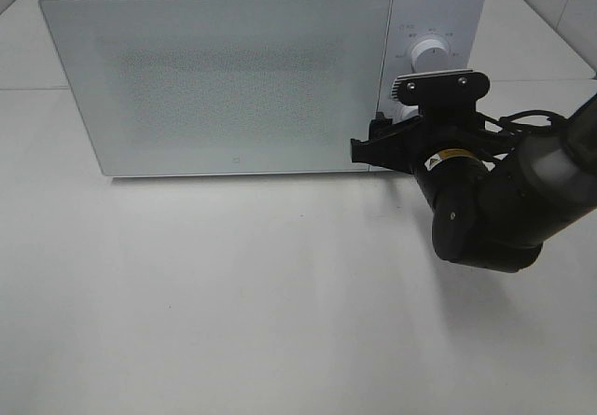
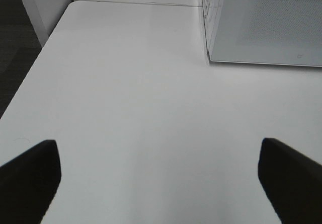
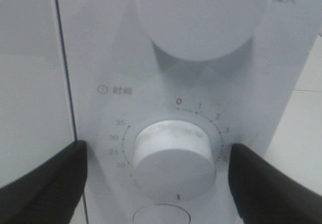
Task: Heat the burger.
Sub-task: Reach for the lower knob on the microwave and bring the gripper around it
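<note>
Bright, even light, soft shadows; right claw (image 3: 157,176) looks blurred.

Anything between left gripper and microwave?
Nothing but bare white table between the left gripper and the microwave, as the left wrist view shows.

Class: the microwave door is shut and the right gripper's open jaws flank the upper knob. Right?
No: the right gripper flanks the lower timer knob, not the upper knob; the right wrist view shows it. The microwave door is shut, jaws open.

burger hidden, unseen in every view
</note>
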